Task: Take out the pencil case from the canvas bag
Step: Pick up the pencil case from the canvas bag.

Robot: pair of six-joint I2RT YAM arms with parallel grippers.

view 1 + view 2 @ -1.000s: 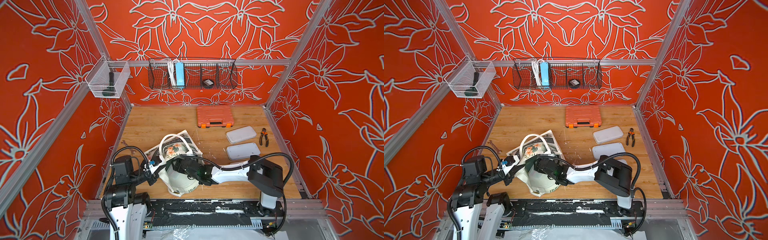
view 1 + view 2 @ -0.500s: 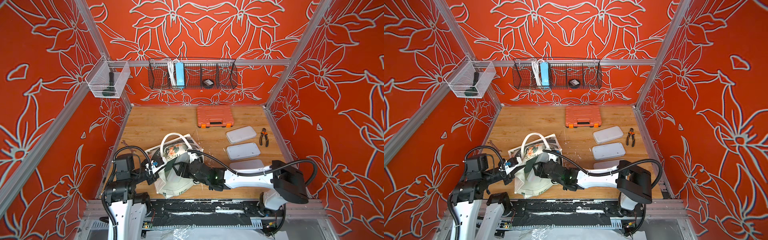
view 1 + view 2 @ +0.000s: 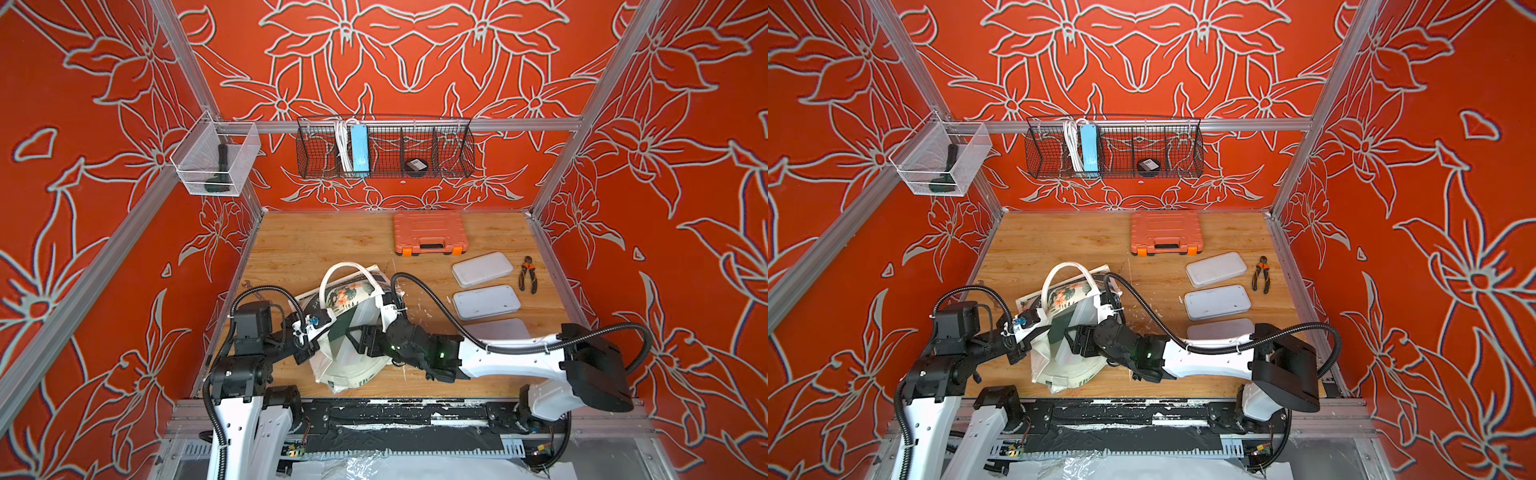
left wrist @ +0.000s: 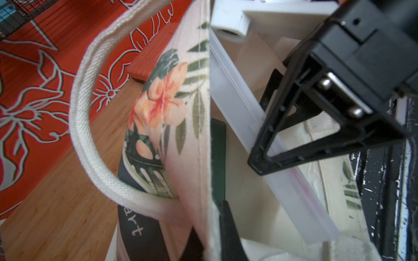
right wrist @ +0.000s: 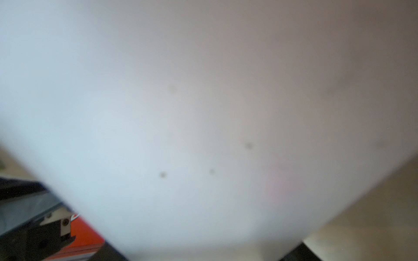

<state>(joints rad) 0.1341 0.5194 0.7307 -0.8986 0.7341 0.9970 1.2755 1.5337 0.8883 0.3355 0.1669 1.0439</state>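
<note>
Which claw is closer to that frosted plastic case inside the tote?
Right. The right gripper reaches into the canvas bag, its jaws closed around the pencil case. The left gripper only pinches the bag's rim, beside the case.

We see red walls (image 3: 415,50) patterned with pale outlined flowers, edged by grey metal rails (image 3: 519,124). A black wire basket (image 3: 453,145) hangs on the rear rail; beside it, at the corner, hangs a clear bin (image 3: 245,153), and below it lies the evenly lit wooden floor (image 3: 324,245).
</note>
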